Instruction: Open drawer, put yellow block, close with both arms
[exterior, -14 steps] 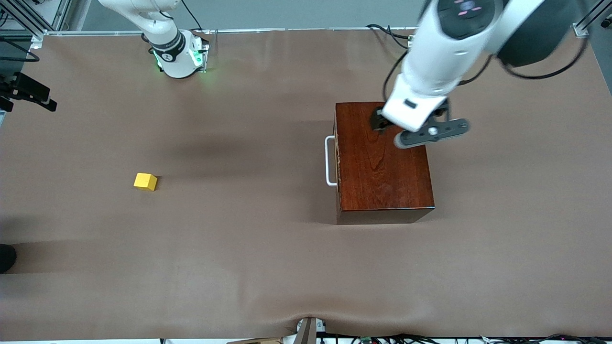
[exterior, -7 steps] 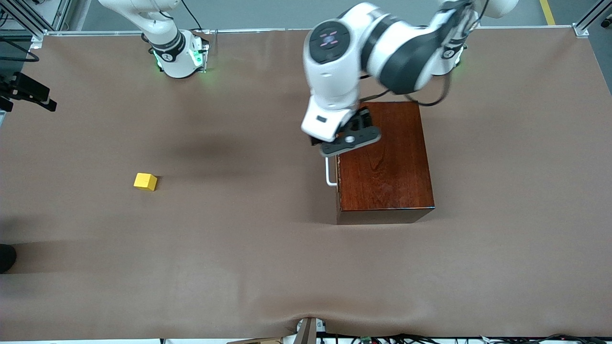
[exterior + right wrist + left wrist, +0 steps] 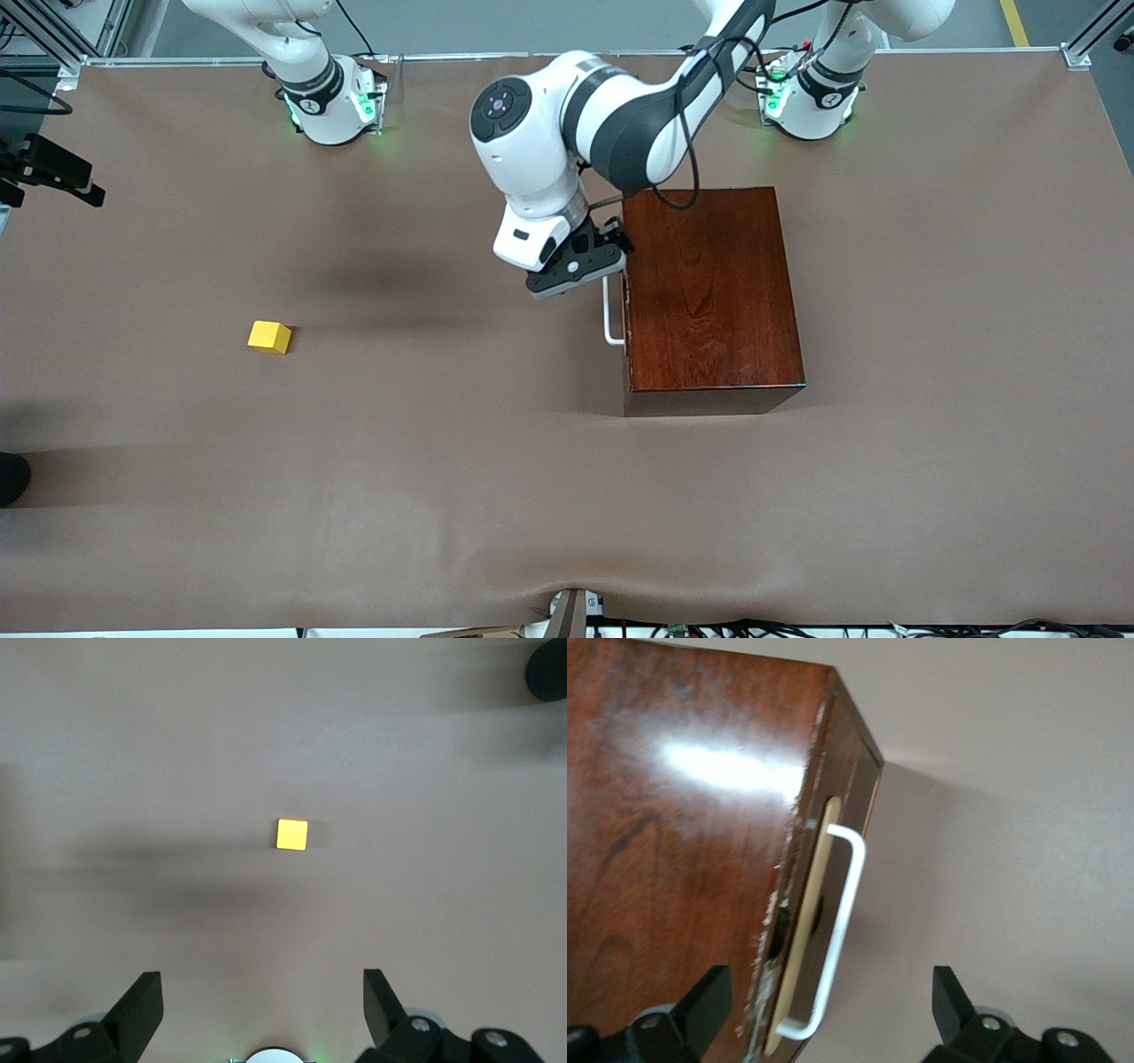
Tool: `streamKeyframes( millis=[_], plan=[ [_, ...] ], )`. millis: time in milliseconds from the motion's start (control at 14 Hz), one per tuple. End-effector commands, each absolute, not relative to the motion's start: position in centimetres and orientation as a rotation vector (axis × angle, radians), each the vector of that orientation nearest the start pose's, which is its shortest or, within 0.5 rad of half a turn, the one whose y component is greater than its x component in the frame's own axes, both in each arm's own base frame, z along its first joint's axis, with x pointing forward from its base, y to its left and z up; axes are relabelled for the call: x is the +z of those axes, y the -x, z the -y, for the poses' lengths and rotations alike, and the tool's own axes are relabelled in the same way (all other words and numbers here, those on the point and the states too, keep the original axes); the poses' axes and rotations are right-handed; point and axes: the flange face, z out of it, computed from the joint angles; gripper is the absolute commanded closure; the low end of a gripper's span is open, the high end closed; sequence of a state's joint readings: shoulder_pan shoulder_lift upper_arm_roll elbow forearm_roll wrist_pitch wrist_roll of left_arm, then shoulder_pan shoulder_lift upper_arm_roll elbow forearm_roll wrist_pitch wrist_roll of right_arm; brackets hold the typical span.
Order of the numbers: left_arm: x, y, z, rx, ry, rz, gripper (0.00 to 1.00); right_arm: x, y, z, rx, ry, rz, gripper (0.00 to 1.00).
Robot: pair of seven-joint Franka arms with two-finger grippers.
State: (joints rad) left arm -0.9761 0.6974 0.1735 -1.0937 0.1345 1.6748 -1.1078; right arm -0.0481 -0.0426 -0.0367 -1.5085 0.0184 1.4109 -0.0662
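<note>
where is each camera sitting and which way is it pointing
Front view: high across the table, facing both bases; shows the left gripper above the white U-shaped bar handle of the shut drawer in the glossy dark-reddish wooden box.
Left wrist view: on the left arm, looking down at the handle between its open fingers.
Right wrist view: on the right arm, high over the small yellow block, open fingers showing.
Shared: front and right wrist views both show the block.

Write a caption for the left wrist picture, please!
Open left gripper over the closed drawer's white handle on the wooden box.
</note>
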Motion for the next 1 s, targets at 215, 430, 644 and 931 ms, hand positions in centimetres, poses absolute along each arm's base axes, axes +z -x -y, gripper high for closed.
streamKeyframes(
  millis=[215, 430, 644, 931],
  plan=[
    [37.8, -49.2, 57.1, -0.291, 2.914, 0.313, 0.00, 66.6, -52.3, 4.5, 0.079, 3.120, -0.030, 0.00],
    [36.6, -48.6, 57.6, -0.282, 2.900, 0.272, 0.00, 66.5, -52.4, 4.4, 0.079, 3.119, -0.027, 0.00],
    [34.5, -47.8, 58.2, -0.256, 2.868, 0.162, 0.00, 66.6, -52.4, 4.4, 0.072, 3.118, -0.027, 0.00],
    [33.0, -47.4, 57.9, -0.234, 2.795, 0.011, 0.00, 66.2, -52.6, 4.9, 0.081, 3.117, -0.042, 0.00]
  ],
)
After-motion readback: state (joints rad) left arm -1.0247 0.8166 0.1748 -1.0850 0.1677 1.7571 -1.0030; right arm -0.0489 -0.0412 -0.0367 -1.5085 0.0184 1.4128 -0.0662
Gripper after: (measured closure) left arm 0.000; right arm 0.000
